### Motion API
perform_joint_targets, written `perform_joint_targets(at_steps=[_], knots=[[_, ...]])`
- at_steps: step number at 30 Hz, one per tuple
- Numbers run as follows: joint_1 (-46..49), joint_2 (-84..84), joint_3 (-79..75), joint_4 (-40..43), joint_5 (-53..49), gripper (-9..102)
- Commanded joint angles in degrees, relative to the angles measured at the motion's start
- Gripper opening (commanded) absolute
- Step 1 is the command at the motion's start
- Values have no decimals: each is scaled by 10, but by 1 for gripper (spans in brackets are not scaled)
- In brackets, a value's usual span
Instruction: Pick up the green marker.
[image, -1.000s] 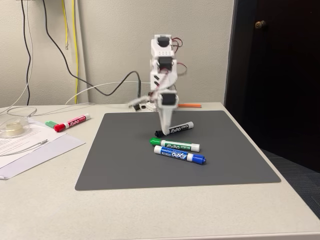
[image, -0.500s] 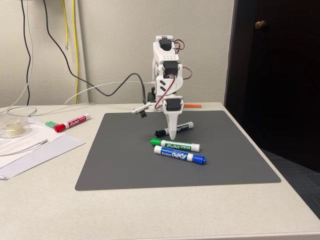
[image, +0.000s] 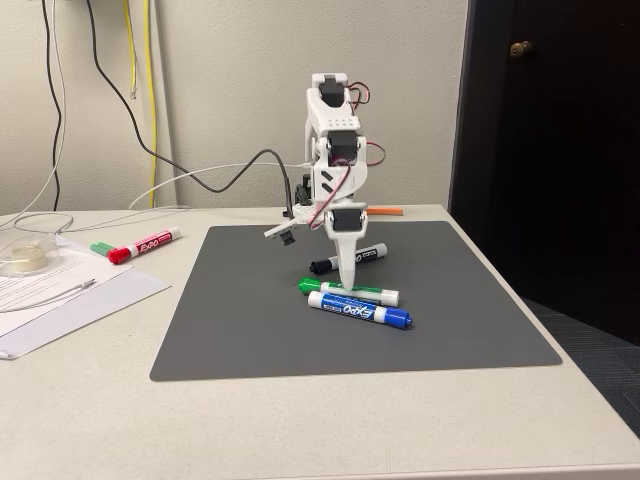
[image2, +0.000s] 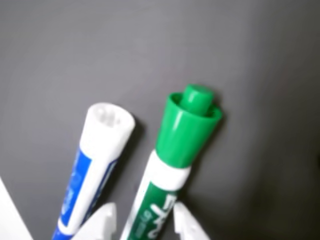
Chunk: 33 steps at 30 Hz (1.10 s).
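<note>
We see the gripper at the centre of the fixed view, now lowered onto the green marker; half a second earlier its tip hung a little higher and further back, over the black marker, and a second ago the arm was further left still. The green marker lies near the middle of the dark grey mat, cap toward the left of the frame, unmoved across the three moments. Just in front of it lies the blue marker, almost parallel, and the black marker sits just behind, angled up to the right; neither has shifted.

In the wrist view the green marker runs from the bottom centre up to the upper middle, green cap uppermost. The two white fingertips stand apart at the bottom edge, one on each side of the barrel (not yet pressing it, as far as we can tell). The blue marker lies just to the left, its white end up, close beside the left fingertip.

At the left of the fixed view, a red marker rests on the desk beside some paper sheets, as before.
</note>
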Motion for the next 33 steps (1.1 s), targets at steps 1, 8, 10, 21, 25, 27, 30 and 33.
perform_joint_targets(at_steps=[1, 8, 10, 21, 25, 27, 30, 33], knots=[[-4, -1, -27, 4, 2, 19], [-9, -37, -53, 31, 3, 21], [-10, -40, -54, 35, 3, 21], [-13, -47, -54, 39, -6, 9], [-13, -47, -54, 40, -11, 7], [-13, -47, -54, 40, -13, 6], [-12, -46, -54, 40, -14, 5], [-11, -43, -54, 38, -14, 2]])
